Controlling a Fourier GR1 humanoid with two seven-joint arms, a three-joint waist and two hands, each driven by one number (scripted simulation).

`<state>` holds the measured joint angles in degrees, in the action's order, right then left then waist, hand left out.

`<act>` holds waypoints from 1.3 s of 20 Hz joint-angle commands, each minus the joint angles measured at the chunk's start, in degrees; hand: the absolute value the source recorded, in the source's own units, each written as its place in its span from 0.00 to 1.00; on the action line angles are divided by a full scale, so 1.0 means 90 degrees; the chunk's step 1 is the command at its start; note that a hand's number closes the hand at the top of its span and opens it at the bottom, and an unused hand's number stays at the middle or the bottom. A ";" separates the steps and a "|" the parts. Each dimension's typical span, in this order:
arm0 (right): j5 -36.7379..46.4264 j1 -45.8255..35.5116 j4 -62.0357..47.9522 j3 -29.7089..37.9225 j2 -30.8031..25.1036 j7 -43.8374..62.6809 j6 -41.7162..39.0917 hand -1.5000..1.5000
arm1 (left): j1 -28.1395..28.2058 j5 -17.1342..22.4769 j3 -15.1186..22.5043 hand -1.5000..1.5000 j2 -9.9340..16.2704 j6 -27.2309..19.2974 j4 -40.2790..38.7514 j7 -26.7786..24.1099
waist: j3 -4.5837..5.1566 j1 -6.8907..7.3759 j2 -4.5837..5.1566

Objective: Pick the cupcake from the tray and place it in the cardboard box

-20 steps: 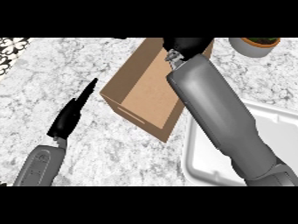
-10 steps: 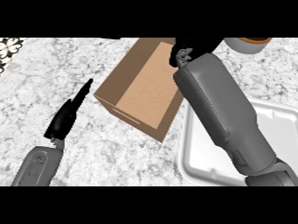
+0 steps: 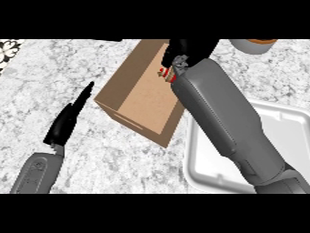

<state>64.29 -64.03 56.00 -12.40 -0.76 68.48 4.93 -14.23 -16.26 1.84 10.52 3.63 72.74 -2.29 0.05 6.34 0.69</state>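
The right hand (image 3: 187,51) has pushed further over the cardboard box (image 3: 144,93) than it was a second ago, the forearm swinging with it across the box's right wall; its black fingers curl downward, having let go of the cupcake (image 3: 167,73), of which only a scrap of red and white peeks out just below the fingertips, on the box's open floor; so the carry looks finished, and what is left, by my reading, is to draw the hand back out of the box. Behind the forearm, the white tray (image 3: 298,132) sits bare where it shows. The left hand (image 3: 68,120) holds its place to the left of the box, fingers straight and pressed together, pointing up and away, touching nothing; it reads as resting.
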 commanded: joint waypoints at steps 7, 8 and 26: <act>0.0356 0.0394 0.0827 0.0129 0.0081 0.1051 0.3212 0.00 | 0.0125 0.0064 -0.0155 0.50 0.0051 -0.0056 0.0010 0.0016 | -0.0008 -0.0219 -0.0047; 0.0359 0.0606 0.1061 0.0298 0.0081 0.0929 0.3400 0.00 | 0.0197 0.0060 -0.0207 0.50 0.0100 -0.0103 0.0066 -0.0047 | -0.0015 -0.0347 -0.0084; 0.2698 0.4138 0.3048 -0.0573 0.0083 0.0943 0.6324 0.00 | 0.0462 0.0179 -0.0529 0.50 0.0401 -0.0033 0.0138 -0.0167 | -0.0005 -0.0707 -0.0122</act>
<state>83.96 -32.19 79.30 -15.31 -0.26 64.47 53.55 -9.75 -15.12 -1.69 12.29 2.43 73.95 -3.06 0.00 0.34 -0.48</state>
